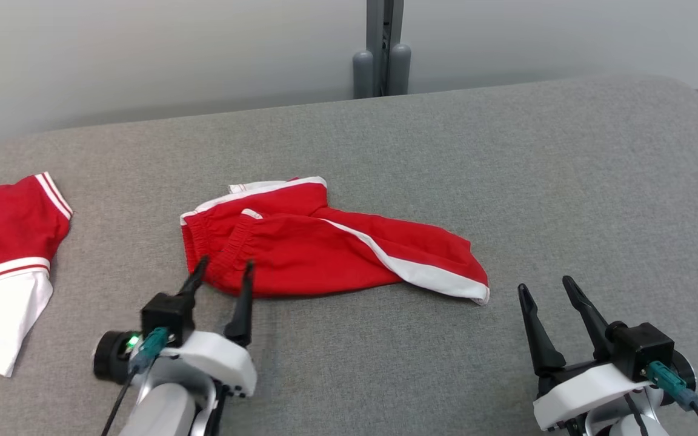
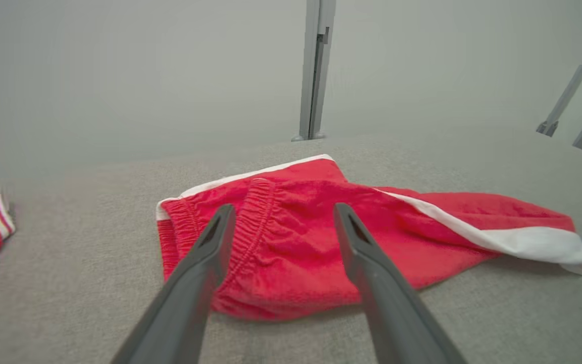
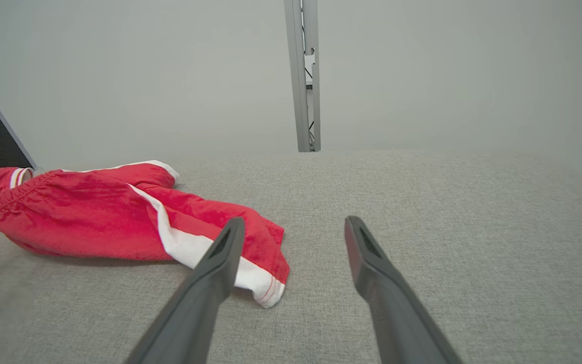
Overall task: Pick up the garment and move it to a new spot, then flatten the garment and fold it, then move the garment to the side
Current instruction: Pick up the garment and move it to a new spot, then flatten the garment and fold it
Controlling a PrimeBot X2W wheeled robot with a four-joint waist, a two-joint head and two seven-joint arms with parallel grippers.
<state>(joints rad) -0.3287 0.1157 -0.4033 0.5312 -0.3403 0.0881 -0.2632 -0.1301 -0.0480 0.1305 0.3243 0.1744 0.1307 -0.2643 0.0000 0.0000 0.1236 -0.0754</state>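
Two grippers, both spread and empty: left gripper (image 1: 226,261) toward the near-left, tips at the waistband end of the red shorts (image 1: 325,248), contact unclear; right gripper (image 1: 544,283) toward the near-right corner, over bare cloth. Garment (image 1: 3,230): at the left edge of the surface (image 1: 506,181), well left of the left gripper, partly cut off; long axis seemingly far-to-near, white sleeve nearest. Left arm nearer, likely the one to reach. Surface: grey woven upholstery, far-right corner rounded. Room: pale wall (image 1: 143,54), grey post (image 1: 383,36) behind the far edge.
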